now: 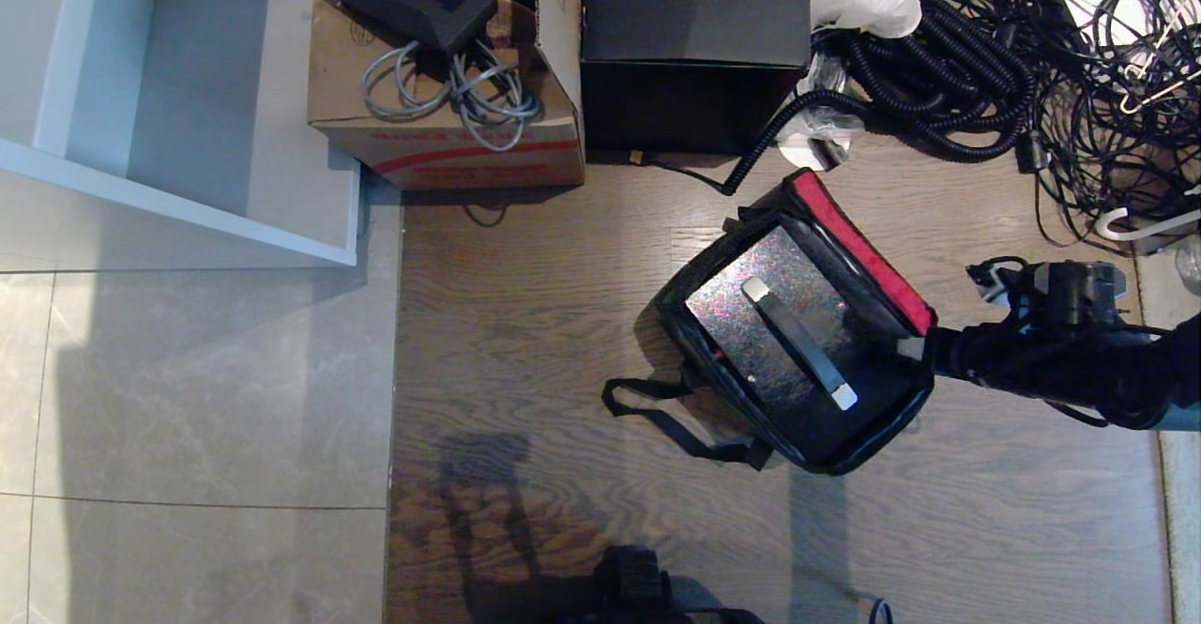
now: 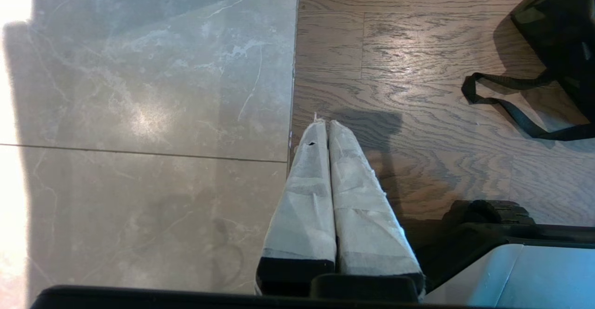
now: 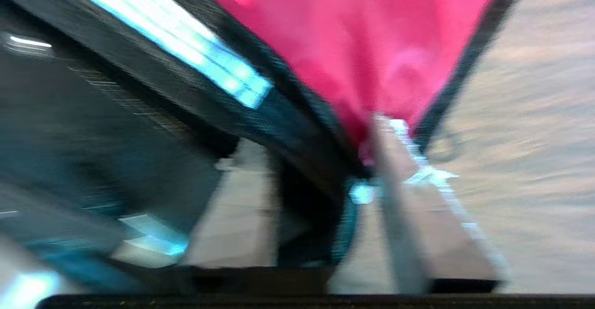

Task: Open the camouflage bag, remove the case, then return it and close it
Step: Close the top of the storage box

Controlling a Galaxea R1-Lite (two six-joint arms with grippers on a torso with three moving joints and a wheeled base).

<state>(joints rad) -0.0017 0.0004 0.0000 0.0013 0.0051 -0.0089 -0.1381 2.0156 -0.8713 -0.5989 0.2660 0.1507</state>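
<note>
The camouflage bag [image 1: 873, 436] stands open on the wood floor, and its red-lined lid [image 1: 863, 249] is raised along the far right side. Inside lies the speckled case [image 1: 741, 314], its black handle [image 1: 798, 342] facing up. My right gripper [image 1: 924, 350] is at the bag's right corner, by the near end of the lid. In the right wrist view the right gripper [image 3: 316, 137] is open, its fingers astride the bag's black rim [image 3: 297, 128] below the red lining [image 3: 372, 44]. My left gripper [image 2: 325, 123] is parked shut and empty over the floor, left of the bag [image 2: 558, 30].
A loose black strap [image 1: 676, 418] trails from the bag's left side. At the back stand a cardboard box [image 1: 450, 127] with a charger on it and a black cube box [image 1: 694, 42]. Tangled cables [image 1: 985, 80] fill the far right. A white shelf [image 1: 188, 89] sits far left.
</note>
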